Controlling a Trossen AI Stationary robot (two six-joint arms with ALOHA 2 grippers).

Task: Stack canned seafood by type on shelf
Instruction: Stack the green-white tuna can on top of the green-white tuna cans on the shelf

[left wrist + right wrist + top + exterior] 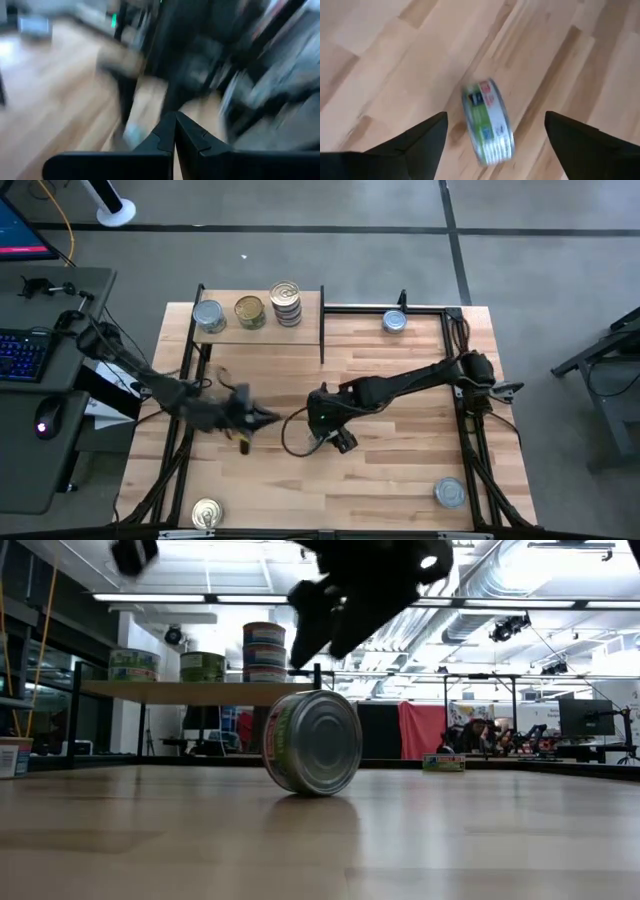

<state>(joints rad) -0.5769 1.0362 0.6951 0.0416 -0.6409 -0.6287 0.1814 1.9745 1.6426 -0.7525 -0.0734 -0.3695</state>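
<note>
The right end effector (pixel 495 135) stands apart above a tin (pixel 487 122) lying on edge; square your fingers across its flat faces before closing.

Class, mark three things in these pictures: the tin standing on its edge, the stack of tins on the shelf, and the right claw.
Tin on its edge (pixel 322 742): low view, on its round silver end.
Stack of tins (pixel 287 304): high view, on the top tin's lid.
Right claw (pixel 495 137): right wrist view, midway between its open fingertips.
</note>
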